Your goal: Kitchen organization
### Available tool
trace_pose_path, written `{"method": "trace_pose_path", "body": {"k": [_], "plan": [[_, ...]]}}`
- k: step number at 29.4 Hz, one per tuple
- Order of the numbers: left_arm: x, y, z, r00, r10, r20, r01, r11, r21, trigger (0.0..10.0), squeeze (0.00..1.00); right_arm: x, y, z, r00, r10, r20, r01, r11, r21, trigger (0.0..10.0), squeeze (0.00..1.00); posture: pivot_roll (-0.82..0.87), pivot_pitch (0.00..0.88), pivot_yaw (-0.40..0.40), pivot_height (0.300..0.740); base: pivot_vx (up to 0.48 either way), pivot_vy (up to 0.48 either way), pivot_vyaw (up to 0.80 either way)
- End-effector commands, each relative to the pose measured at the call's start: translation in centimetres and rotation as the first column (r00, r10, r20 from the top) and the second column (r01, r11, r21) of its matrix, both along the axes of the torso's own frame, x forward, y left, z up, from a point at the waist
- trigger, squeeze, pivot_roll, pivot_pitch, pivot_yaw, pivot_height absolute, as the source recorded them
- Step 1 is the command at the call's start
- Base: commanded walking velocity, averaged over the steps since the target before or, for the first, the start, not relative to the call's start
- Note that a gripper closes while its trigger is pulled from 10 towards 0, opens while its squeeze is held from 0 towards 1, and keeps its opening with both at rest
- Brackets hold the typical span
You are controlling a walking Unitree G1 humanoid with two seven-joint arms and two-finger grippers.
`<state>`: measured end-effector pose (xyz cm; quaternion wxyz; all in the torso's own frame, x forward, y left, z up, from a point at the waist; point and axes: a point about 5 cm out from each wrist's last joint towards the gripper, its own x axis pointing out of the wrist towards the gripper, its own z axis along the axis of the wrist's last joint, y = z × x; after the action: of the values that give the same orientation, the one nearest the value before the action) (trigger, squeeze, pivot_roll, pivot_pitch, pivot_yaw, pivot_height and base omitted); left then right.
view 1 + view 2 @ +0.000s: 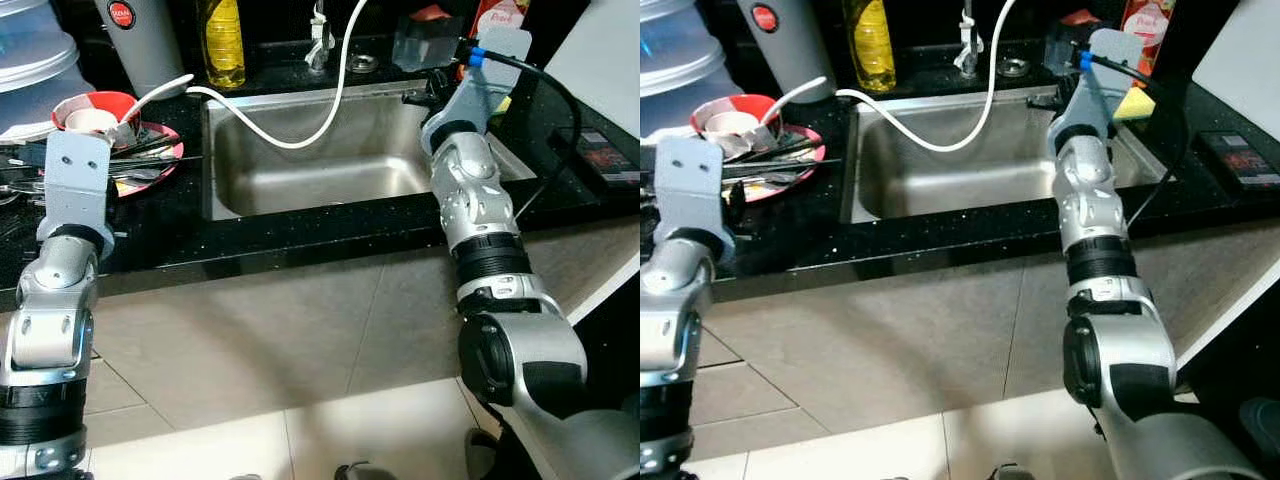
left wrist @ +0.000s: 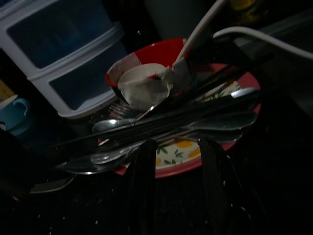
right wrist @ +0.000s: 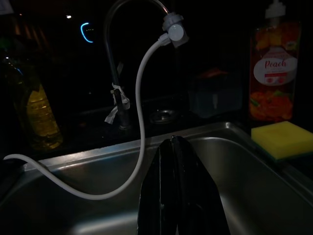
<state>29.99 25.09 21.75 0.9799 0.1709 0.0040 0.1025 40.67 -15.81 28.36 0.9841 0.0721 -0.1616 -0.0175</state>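
A pink-rimmed plate sits on the black counter left of the sink, piled with spoons, forks and dark chopsticks. A red bowl with a crumpled white cup inside stands on the plate's far side. My left gripper is open, its two fingers just short of the plate's near rim and the cutlery. My right gripper is shut on nothing, hanging over the steel sink. A white hose runs from the tap into the basin and across to the bowl.
A yellow sponge and a peach dish-soap bottle stand at the sink's right rim. A yellow oil bottle and a grey canister stand behind the sink. White plastic drawers sit at the far left.
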Motion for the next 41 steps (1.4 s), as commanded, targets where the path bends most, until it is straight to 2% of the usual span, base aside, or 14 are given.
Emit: {"method": "trace_pose_path", "body": {"k": [1, 4, 7, 8, 11, 15, 16, 17, 20, 21, 22, 27, 41], "plan": [[0.0, 0.3, 0.1, 1.000, -0.004, 0.007, 0.004, 1.000, 0.005, 10.0, 0.00, -0.1, -0.1, -0.5, 1.000, -0.004, -0.009, 0.005, 1.000, 0.007, 10.0, 0.00, 0.11, 0.000, 0.040, 0.740, 0.000, 0.000, 0.00], [0.6, -1.3, 0.8, 0.996, -0.062, 0.070, 0.060, 0.998, 0.027, 10.0, 0.00, -0.1, -0.1, -0.3, 1.000, -0.012, -0.001, 0.012, 1.000, 0.021, 10.0, 0.00, 0.10, 0.000, 0.044, 0.740, 0.000, 0.000, 0.00], [0.9, -2.1, 1.8, 0.986, -0.061, 0.153, 0.063, 0.998, -0.010, 10.0, 0.00, -0.2, 0.0, -0.2, 1.000, -0.004, 0.008, 0.004, 1.000, 0.008, 10.0, 0.00, 0.10, 0.000, 0.048, 0.740, 0.000, 0.000, 0.00], [0.9, -2.1, 1.8, 0.986, -0.061, 0.153, 0.063, 0.998, -0.010, 10.0, 0.00, -0.2, 0.0, -0.2, 1.000, -0.004, 0.008, 0.004, 1.000, 0.008, 10.0, 0.00, 0.10, 0.000, 0.048, 0.740, 0.000, 0.000, 0.00], [0.9, -2.6, 3.0, 0.971, -0.071, 0.227, 0.077, 0.997, -0.017, 10.0, 0.00, -0.4, -0.4, 0.0, 1.000, -0.014, 0.025, 0.014, 1.000, 0.011, 10.0, 0.00, 0.09, 0.000, 0.050, 0.740, 0.000, 0.000, 0.00], [0.7, -2.2, 4.0, 0.954, -0.048, 0.297, 0.059, 0.998, -0.027, 10.0, 0.00, -0.6, -0.8, 0.5, 0.998, -0.028, 0.063, 0.027, 1.000, 0.008, 10.0, 0.00, 0.08, 0.000, 0.053, 0.740, 0.000, 0.000, 0.00], [0.3, -2.1, 5.9, 0.914, -0.045, 0.403, 0.049, 0.999, 0.002, 10.0, 0.00, -1.1, -1.0, 1.6, 0.990, -0.033, 0.138, 0.033, 0.999, 0.002, 10.0, 0.00, 0.08, 0.000, 0.053, 0.740, 0.000, 0.000, 0.00], [0.1, -2.1, 6.8, 0.895, -0.045, 0.444, 0.039, 0.999, 0.022, 10.0, 0.00, -1.3, -1.0, 2.1, 0.985, -0.033, 0.171, 0.034, 0.999, -0.004, 10.0, 0.00, 0.08, 0.000, 0.053, 0.740, 0.000, 0.000, 0.00], [-0.1, -2.0, 7.6, 0.877, -0.042, 0.478, 0.026, 0.999, 0.041, 10.0, 0.00, -1.5, -1.1, 2.5, 0.979, -0.035, 0.201, 0.038, 0.999, -0.011, 10.0, 0.00, 0.08, 0.000, 0.054, 0.740, 0.000, 0.000, 0.00], [-0.5, -1.6, 9.4, 0.842, -0.040, 0.537, -0.001, 0.997, 0.077, 10.0, 0.00, -1.8, -1.1, 3.3, 0.970, -0.036, 0.242, 0.047, 0.998, -0.042, 10.0, 0.00, 0.08, 0.000, 0.053, 0.740, 0.000, 0.000, 0.00], [-0.7, -1.4, 9.9, 0.832, -0.037, 0.554, -0.011, 0.996, 0.083, 10.0, 0.00, -1.8, -1.1, 3.4, 0.968, -0.042, 0.246, 0.058, 0.996, -0.060, 10.0, 0.00, 0.08, 0.000, 0.053, 0.740, 0.000, 0.000, 0.00], [-0.9, -0.7, 10.6, 0.815, -0.024, 0.579, -0.021, 0.997, 0.072, 10.0, 0.00, -2.0, -1.3, 3.6, 0.965, -0.050, 0.256, 0.066, 0.996, -0.055, 10.0, 0.00, 0.08, 0.000, 0.053, 0.740, 0.182, 0.000, 0.00], [-0.7, -0.9, 10.4, 0.809, -0.030, 0.587, -0.018, 0.997, 0.076, 10.0, 0.00, -1.9, -1.1, 3.3, 0.968, -0.046, 0.245, 0.060, 0.997, -0.052, 10.0, 0.00, 0.08, 0.000, 0.049, 0.740, 0.410, 0.000, 0.00]]}}
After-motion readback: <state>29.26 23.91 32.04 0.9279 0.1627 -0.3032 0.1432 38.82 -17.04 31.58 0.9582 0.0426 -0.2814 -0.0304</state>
